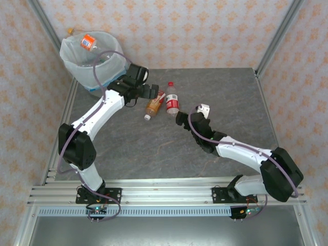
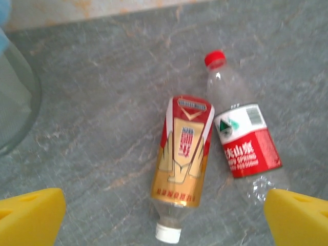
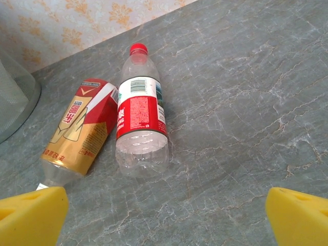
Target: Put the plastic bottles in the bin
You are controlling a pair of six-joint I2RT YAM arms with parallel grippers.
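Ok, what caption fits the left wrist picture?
Open left end effector above a gold-labelled bottle and a red-labelled bottle lying side by side on the grey table.

The bin (image 2: 13,97) is cut off by the left wrist view's left edge, the red-labelled bottle (image 2: 248,151) has its base partly hidden behind the left arm's fingertip (image 2: 300,218), and the gold-labelled bottle (image 3: 79,136) has its cap nearly hidden behind the right arm's fingertip (image 3: 28,218)
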